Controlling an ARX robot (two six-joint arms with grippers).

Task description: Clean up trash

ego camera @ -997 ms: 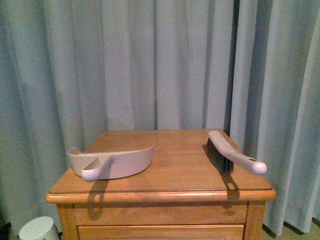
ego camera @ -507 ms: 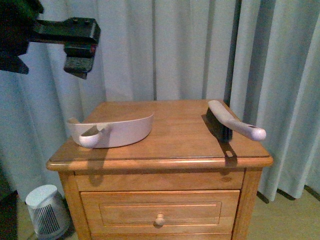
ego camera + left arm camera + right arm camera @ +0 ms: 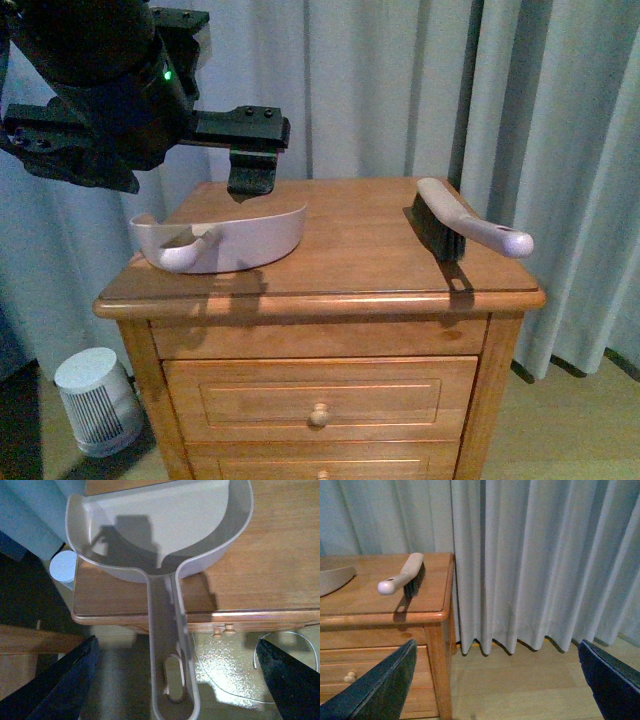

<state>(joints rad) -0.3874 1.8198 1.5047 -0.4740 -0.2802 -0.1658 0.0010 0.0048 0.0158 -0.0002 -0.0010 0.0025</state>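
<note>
Trash does not show in any view; I cannot tell where it is. The inside of the dustpan (image 3: pixel 225 240) is hidden from the front camera by its wall. The left wrist camera looks straight into it (image 3: pixel 160 525) and shows only a bare floor with the pincer's shadow on it.

My left pincer (image 3: pixel 250 180) hangs above the pan's handle. In the wrist view its fingers (image 3: pixel 60 680) stand wide apart, holding nothing, with the pan's handle lying between them and past the table (image 3: pixel 350 270) edge. How high above the handle they are I cannot tell.

My right pincer (image 3: pixel 495 690) is out of the front view. Its own camera shows the fingers (image 3: pixel 615 680) spread wide with nothing between them, off the table's right side, over the floor.

The brush (image 3: pixel 460 225) lies near the table's right edge, well apart from the pan, its handle end past the edge. A curtain (image 3: pixel 400 90) hangs behind. A small white heater (image 3: pixel 95 400) stands on the floor at the left.
</note>
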